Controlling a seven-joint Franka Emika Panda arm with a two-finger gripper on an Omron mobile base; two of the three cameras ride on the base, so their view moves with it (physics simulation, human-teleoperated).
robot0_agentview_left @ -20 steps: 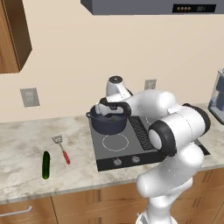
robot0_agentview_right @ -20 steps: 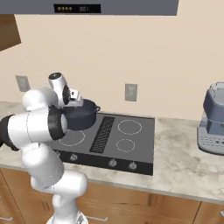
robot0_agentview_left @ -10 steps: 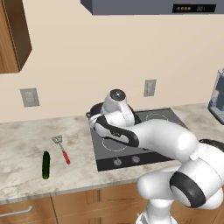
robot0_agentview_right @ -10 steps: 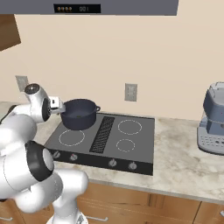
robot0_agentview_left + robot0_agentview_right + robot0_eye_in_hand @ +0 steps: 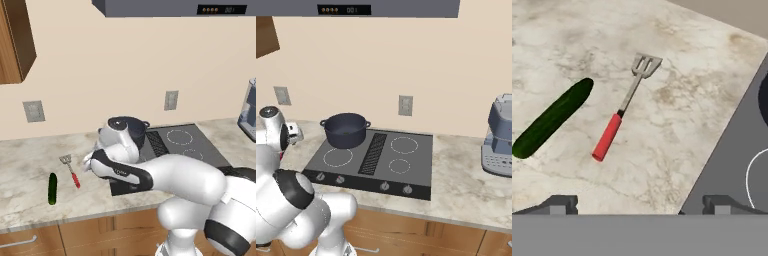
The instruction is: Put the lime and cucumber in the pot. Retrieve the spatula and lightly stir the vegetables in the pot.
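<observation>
On the bench (image 5: 677,65) below the gripper (image 5: 639,202) sit the things that matter. Biggest first: the cooktop (image 5: 732,165) runs off to the gripper's right in the hand view, and the pot (image 5: 345,129) stands on its back-left burner, well apart from the gripper. The lime's in there. Then the cucumber (image 5: 552,118), lying flat on the bench ahead and left of the gripper, with the spatula (image 5: 624,110) just beside it, more straight ahead, red handle pointing back toward the gripper. The gripper hangs above the bench with its jaws spread wide, nothing between them. My guess is the cucumber step is in hand: next it needs to drop down, line the jaws across the cucumber's width and close on it.
</observation>
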